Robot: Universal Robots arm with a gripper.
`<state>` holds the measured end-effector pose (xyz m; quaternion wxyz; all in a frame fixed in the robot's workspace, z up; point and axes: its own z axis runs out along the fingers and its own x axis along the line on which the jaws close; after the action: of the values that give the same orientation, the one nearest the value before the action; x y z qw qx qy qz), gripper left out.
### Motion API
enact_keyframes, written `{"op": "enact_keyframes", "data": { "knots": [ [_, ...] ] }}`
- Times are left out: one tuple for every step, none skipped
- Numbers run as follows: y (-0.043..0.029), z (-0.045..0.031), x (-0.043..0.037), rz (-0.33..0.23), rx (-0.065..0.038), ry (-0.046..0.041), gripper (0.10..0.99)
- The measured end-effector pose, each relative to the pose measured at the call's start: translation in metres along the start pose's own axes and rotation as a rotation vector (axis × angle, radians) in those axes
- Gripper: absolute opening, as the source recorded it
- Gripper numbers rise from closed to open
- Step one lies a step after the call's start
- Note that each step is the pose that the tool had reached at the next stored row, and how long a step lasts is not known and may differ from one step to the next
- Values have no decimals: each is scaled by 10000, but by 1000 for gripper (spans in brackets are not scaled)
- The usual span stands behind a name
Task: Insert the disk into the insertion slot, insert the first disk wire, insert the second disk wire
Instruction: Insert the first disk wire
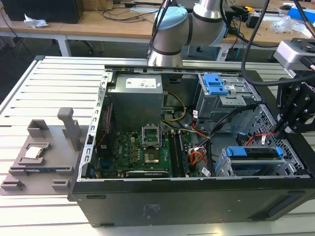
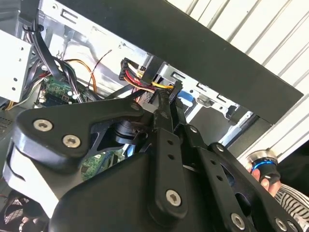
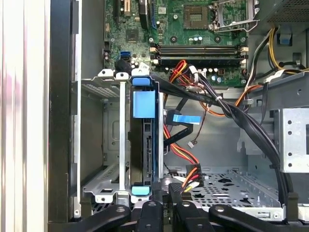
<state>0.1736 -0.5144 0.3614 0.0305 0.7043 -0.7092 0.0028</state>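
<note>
The open computer case [image 1: 172, 206] lies on a slatted table [image 1: 29, 98], with the arm [image 1: 170, 29] behind it. The exterior view shows the motherboard [image 1: 142, 152] beside the insertion slot [image 1: 224, 166], and a taller grey bay box [image 1: 221, 98] beyond the slot. The first wrist view shows the disk [image 3: 143, 145] edge-on, seated inside the slot. A black cable bundle [image 3: 241, 121] crosses just beside it. In the second wrist view, the gripper [image 2: 168, 94] has its jaws nearly together, pinching the plug end of a red-and-yellow disk wire [image 2: 145, 81] by the slot's end.
</note>
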Motion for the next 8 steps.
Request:
{"op": "enact_keyframes", "data": {
  "knots": [
    [13,0,0,-1,-1,-8,173],
    [48,1,0,-1,0,-12,173],
    [97,3,0,-1,0,-12,173],
    [138,4,1,0,0,-11,173],
    [174,6,1,0,0,-11,173],
    [192,7,1,0,0,-12,173],
    [207,8,1,0,0,-11,173],
    [219,9,2,0,0,-12,173]
  ]
}}
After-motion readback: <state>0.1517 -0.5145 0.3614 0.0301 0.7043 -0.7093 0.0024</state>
